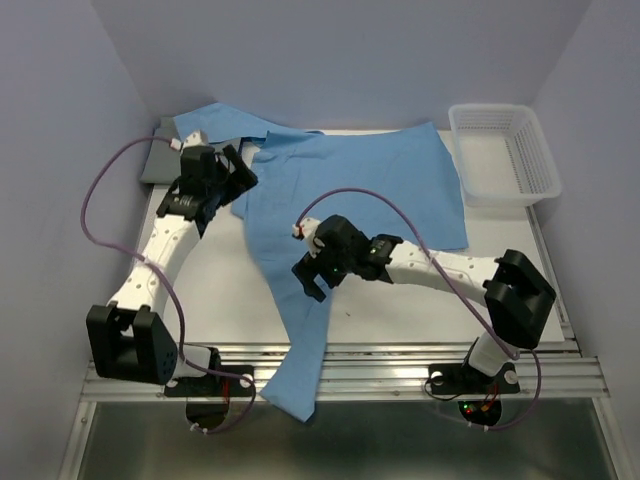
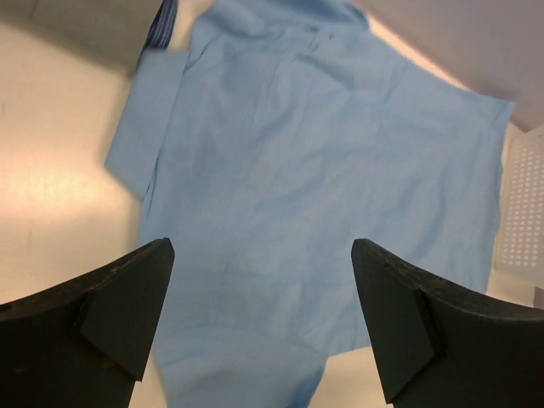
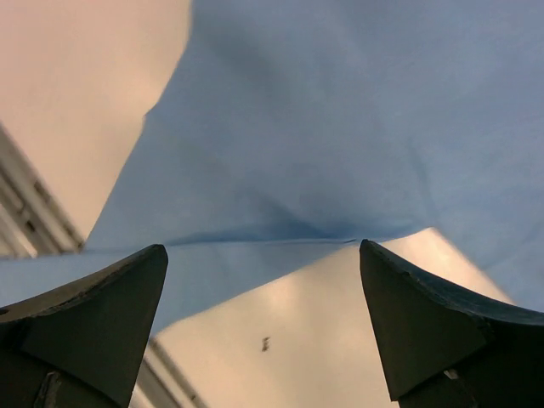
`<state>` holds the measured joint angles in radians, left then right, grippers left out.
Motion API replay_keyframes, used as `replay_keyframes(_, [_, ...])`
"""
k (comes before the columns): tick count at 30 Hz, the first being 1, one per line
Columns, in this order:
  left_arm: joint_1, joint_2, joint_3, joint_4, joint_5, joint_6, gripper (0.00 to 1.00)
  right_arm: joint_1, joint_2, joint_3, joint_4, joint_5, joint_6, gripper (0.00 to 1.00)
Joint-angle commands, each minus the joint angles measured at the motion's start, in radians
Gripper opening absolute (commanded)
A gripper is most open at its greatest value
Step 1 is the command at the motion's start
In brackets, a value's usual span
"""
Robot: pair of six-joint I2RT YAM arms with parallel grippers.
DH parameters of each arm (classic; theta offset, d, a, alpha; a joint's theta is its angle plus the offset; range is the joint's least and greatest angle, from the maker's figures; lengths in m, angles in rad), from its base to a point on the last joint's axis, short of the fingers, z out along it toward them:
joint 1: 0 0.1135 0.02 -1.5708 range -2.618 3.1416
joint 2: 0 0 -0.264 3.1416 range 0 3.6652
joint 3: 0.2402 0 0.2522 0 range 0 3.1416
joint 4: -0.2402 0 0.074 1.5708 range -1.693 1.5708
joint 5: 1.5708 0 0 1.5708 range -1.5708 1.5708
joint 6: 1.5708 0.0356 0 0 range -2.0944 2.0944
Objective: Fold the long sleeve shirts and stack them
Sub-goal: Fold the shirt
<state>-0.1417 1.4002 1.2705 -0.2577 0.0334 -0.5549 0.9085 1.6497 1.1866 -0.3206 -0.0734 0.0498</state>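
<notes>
The light sky-blue shirt lies spread across the table's back half, with one long sleeve running down and hanging over the front edge. The dull grey shirt lies at the far left corner, partly under the blue one. My left gripper is open and empty above the blue shirt's left edge; the left wrist view shows the shirt between my spread fingers. My right gripper is open and empty over the sleeve where it joins the body.
A white mesh basket stands at the back right; its side shows in the left wrist view. Metal rails run along the table's front edge. Bare table lies left of the sleeve and bare table lies to its right.
</notes>
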Motion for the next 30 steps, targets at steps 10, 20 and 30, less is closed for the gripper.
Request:
replay_keyframes(10, [-0.055, -0.369, -0.508, -0.087, -0.118, -0.203, 0.99, 0.312, 0.090, -0.039, -0.029, -0.005, -0.143, 1.00])
replay_keyframes(20, [-0.055, -0.408, -0.533, -0.114, -0.161, -0.197, 0.99, 0.313, 0.190, -0.032, -0.029, 0.194, -0.082, 0.27])
replay_keyframes(30, [-0.055, -0.346, -0.485, -0.098, -0.164, -0.158, 0.99, 0.256, 0.059, 0.067, 0.005, 0.284, 0.085, 0.01])
